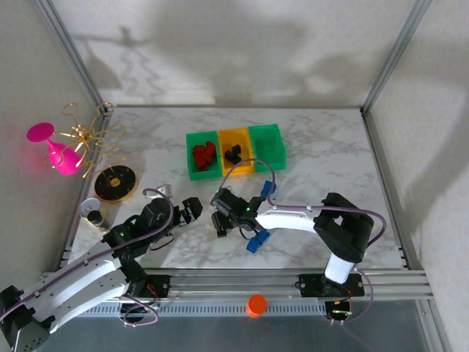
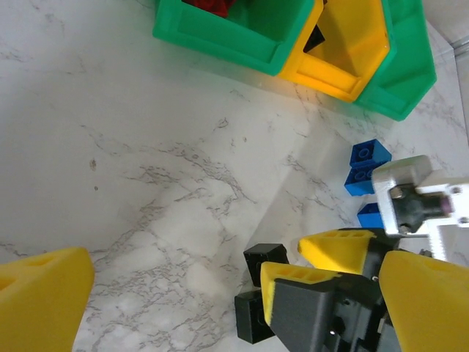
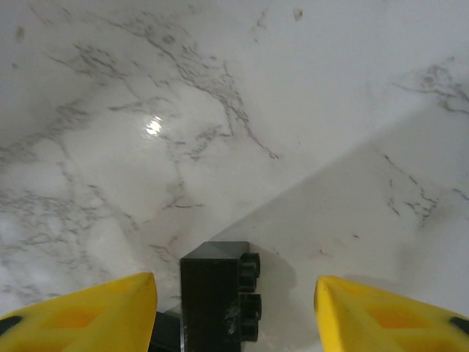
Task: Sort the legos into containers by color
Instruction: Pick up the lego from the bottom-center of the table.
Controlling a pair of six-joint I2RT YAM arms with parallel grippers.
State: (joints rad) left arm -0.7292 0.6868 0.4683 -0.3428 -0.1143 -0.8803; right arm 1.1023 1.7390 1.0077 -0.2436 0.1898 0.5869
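Sorting is partly done: red plastic bricks (image 1: 204,154) lie in the left green bin (image 1: 201,175), black ones (image 1: 233,155) in the yellow-orange middle bin (image 1: 236,132), while blue bricks (image 1: 256,243) wait on the marble table (image 1: 322,147). The right gripper (image 3: 234,284) straddles another black brick (image 3: 212,301), jaws apart, ungripped; the left gripper (image 1: 192,209) gapes empty

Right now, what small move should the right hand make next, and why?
Probably close the right hand on the black lego brick: it lies between the fingers, with gaps showing on either side, so it is not yet gripped.
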